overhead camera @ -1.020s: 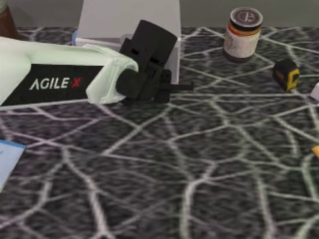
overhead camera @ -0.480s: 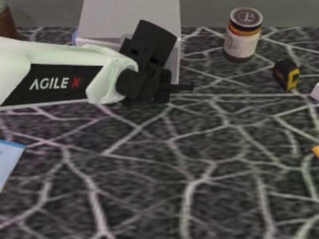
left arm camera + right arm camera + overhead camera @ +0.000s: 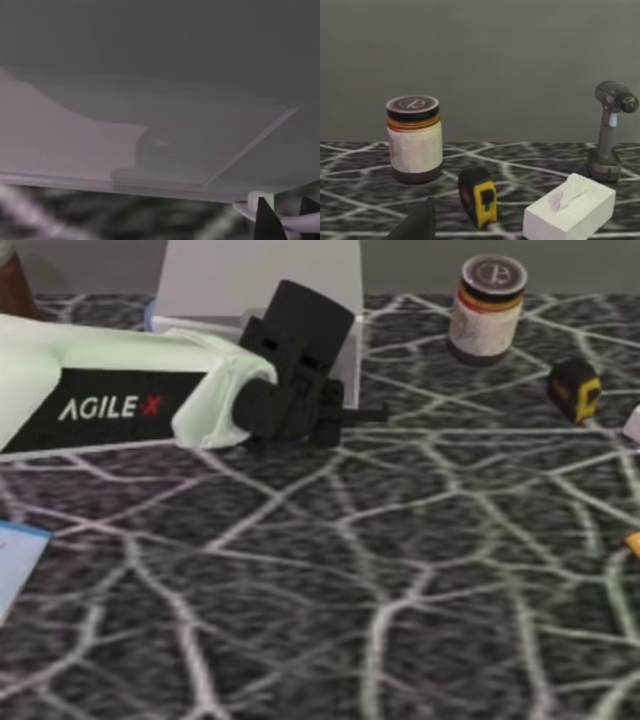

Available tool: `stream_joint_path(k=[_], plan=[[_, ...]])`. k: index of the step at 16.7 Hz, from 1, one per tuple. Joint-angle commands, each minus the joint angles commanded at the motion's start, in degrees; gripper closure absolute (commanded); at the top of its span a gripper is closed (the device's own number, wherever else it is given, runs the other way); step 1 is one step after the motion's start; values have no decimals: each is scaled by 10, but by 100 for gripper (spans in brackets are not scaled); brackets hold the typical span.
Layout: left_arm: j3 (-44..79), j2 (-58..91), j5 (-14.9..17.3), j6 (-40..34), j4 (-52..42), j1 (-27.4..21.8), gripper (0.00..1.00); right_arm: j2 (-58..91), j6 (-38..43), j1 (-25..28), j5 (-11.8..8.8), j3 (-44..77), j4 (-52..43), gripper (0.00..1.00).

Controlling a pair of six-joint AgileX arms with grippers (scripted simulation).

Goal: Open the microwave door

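while our left gripper sat at the microwave's front right corner, this was how things stood:
place: microwave at the table's far edge, left of the jar.
progress: door looked shut; the whole swing remained.
facing: front toward us, long axis left-right.
claw: we could not tell.
right arm: unseen from above.

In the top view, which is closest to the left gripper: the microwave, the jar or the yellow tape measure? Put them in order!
From the left gripper, in the top view:
1. The microwave, right beside it, at the table's far edge.
2. The jar, farther right, at the back.
3. The tape measure, farthest, near the right edge.
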Motion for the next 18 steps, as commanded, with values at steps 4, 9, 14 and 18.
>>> stream_joint_path(k=[4,9,14,18], plan=[[1,1,5,-1,0,-4,100,0,0,0,0,0,0,0],[-24,-16,17,22,14,4,100,0,0,0,0,0,0,0],[-25,-16,18,23,15,5,100,0,0,0,0,0,0,0],[-25,-16,18,23,15,5,100,0,0,0,0,0,0,0]])
